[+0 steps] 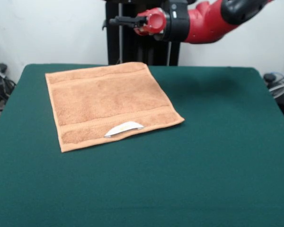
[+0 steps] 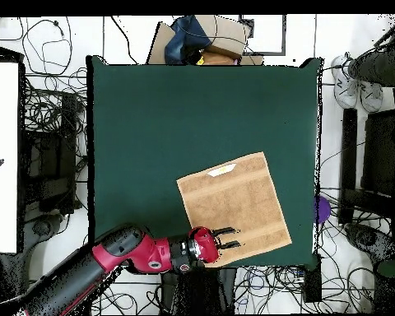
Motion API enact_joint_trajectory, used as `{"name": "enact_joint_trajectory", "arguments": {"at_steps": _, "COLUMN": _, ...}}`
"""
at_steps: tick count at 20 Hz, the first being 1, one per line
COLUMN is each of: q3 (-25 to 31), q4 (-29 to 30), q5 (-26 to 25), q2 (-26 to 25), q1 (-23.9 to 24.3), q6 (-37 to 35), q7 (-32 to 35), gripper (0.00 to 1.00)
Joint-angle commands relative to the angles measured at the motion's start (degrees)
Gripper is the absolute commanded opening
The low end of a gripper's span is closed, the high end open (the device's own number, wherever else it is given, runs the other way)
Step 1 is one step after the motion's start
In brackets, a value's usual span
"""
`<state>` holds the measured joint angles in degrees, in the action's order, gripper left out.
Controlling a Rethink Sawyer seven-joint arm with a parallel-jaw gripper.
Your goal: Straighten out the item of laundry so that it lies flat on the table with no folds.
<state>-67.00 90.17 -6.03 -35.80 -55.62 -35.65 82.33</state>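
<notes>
The tan towel [image 1: 109,104] lies spread flat on the green table [image 1: 203,156], left of centre, with its white label [image 1: 124,128] curled up on the near border band. In the overhead view the towel [image 2: 234,206] lies toward the robot's side of the table [image 2: 151,123], its label [image 2: 222,170] on the far edge. My gripper [image 1: 117,21] hangs high above the table's far edge and points sideways. From overhead my gripper [image 2: 230,238] sits over the towel's near edge, its two fingers apart and empty.
The black pedestal [image 1: 132,47] stands behind the table. Cables [image 2: 53,148], a cardboard box [image 2: 205,37] and shoes [image 2: 353,82] lie on the floor round the table. A white surface [image 2: 2,156] stands at the left.
</notes>
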Motion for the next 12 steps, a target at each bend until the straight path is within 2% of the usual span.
{"name": "enact_joint_trajectory", "arguments": {"at_steps": 1, "q3": 4.56, "q4": -6.87, "q5": 0.71, "q2": -1.33, "q1": 2.33, "q6": -4.25, "q7": 12.01, "gripper": 1.00}}
{"name": "enact_joint_trajectory", "arguments": {"at_steps": 9, "q3": 4.91, "q4": -5.86, "q5": 0.16, "q2": -0.79, "q1": 2.41, "q6": -1.97, "q7": 13.08, "gripper": 1.00}}
{"name": "enact_joint_trajectory", "arguments": {"at_steps": 12, "q3": 6.02, "q4": -3.94, "q5": 0.93, "q2": 0.70, "q1": 2.90, "q6": 2.82, "q7": 14.98, "gripper": 1.00}}
